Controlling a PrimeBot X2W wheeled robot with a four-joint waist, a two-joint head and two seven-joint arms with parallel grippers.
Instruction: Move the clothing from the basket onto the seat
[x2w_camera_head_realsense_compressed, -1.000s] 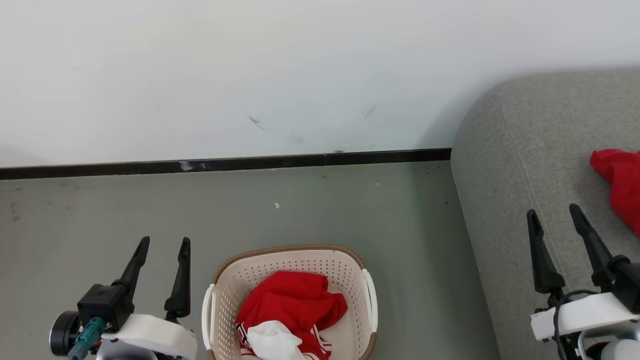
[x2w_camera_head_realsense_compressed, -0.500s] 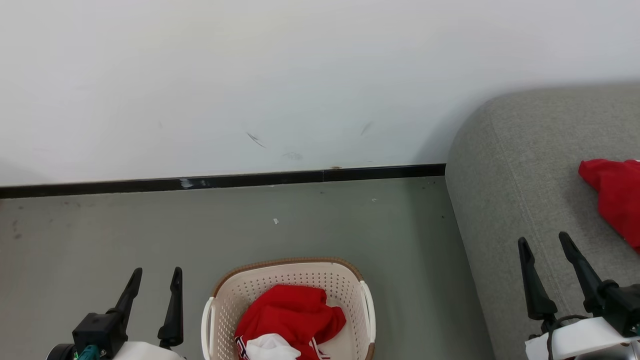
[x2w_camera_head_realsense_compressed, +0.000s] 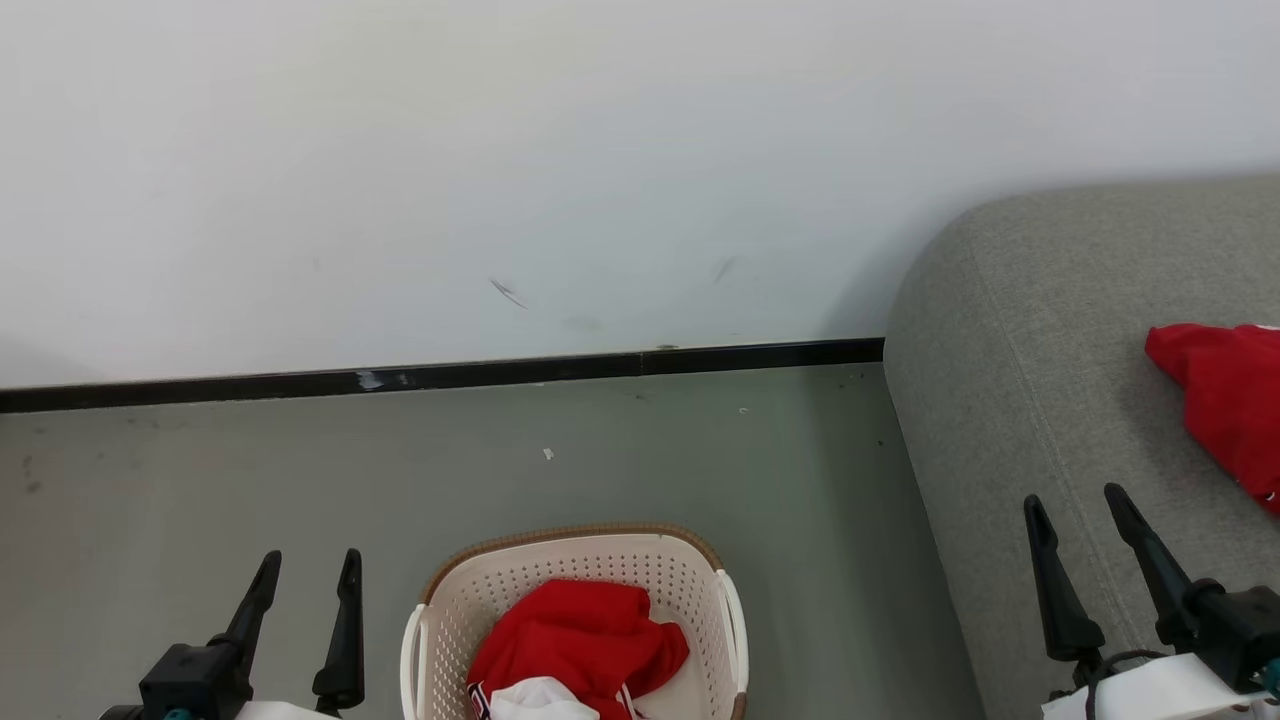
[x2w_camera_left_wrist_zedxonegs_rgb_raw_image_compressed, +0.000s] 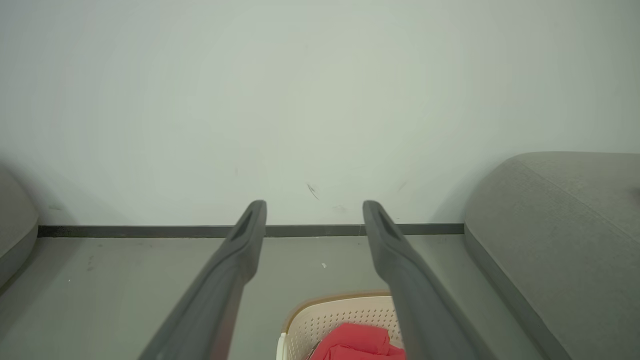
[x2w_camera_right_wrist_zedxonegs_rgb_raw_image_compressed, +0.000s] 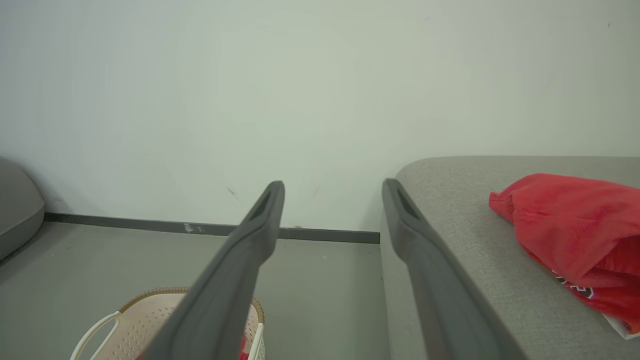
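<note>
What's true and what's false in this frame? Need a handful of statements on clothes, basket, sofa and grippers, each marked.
1. A red garment lies in the basket. True.
2. The sofa has nothing on it. False: a second red garment lies on it.
3. The left gripper has its fingers shut on cloth. False: they stand apart, holding nothing.
4. The right gripper has its fingers apart and empty. True.
5. The basket stands on the sofa. False: it stands on the floor, beside the sofa.
</note>
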